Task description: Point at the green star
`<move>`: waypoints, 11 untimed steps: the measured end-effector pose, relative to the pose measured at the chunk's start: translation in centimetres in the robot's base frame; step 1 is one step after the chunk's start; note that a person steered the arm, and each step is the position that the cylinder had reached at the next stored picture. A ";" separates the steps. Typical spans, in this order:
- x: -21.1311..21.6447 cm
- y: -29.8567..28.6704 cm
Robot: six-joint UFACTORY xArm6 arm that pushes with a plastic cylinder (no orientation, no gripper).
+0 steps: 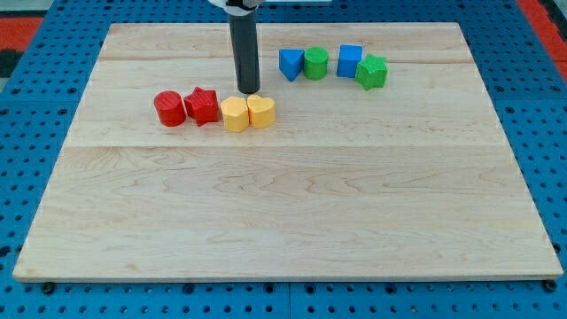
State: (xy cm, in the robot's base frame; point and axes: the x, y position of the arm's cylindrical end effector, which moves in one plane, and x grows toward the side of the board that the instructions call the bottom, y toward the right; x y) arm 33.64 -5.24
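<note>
Green star [372,72] sits at the right end of the upper row, untouched.

Blue cube [349,60] touches it at ten o'clock. My tip [248,91], a bare rod holding nothing, stands well off at nine o'clock, above the yellow blocks [247,112]. Best approached below the row, stopping short.

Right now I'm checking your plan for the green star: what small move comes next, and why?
Probably slide my tip toward the view's right and slightly up. It sits just above the two yellow blocks, while the green star lies at the far right of the upper row, beside the blue cube.
</note>
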 end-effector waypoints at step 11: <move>0.2 12.6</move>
